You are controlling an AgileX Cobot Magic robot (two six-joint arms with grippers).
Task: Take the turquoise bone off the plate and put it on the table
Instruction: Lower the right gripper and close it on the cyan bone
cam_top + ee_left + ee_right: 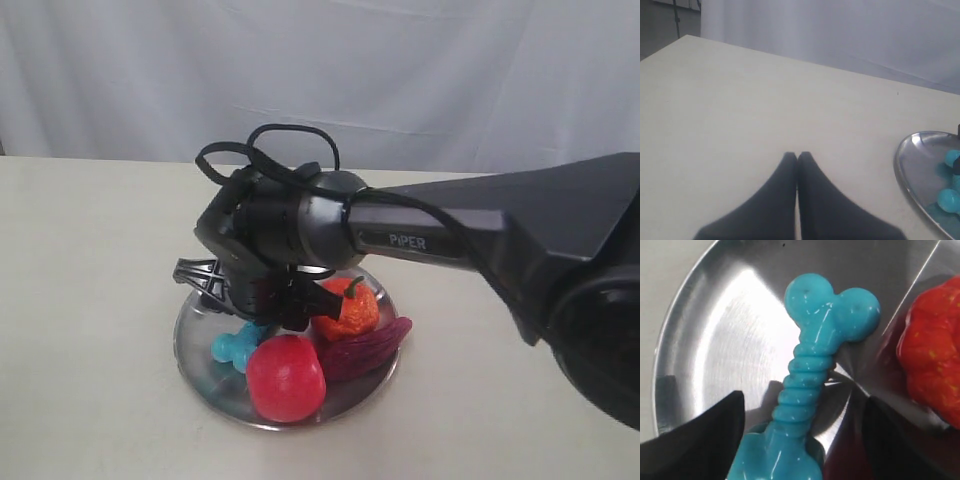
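The turquoise bone (812, 365) lies on the silver plate (725, 335), its ribbed shaft running between my right gripper's two black fingers. The right gripper (802, 412) is open, with a finger (705, 435) on each side of the bone and a gap to each. In the exterior view the right arm hangs over the plate (200, 345) and hides most of the bone (236, 345); only one knobby end shows. The left gripper (797, 156) is shut on nothing, high over the table (740, 100), with the plate (915, 165) off to one side.
On the plate with the bone are a red round toy fruit (286, 377), an orange pumpkin-like toy (350, 310) and a dark purple toy (365, 350). The red-orange toy (932, 355) sits close beside one right finger. A grey curtain hangs behind the table.
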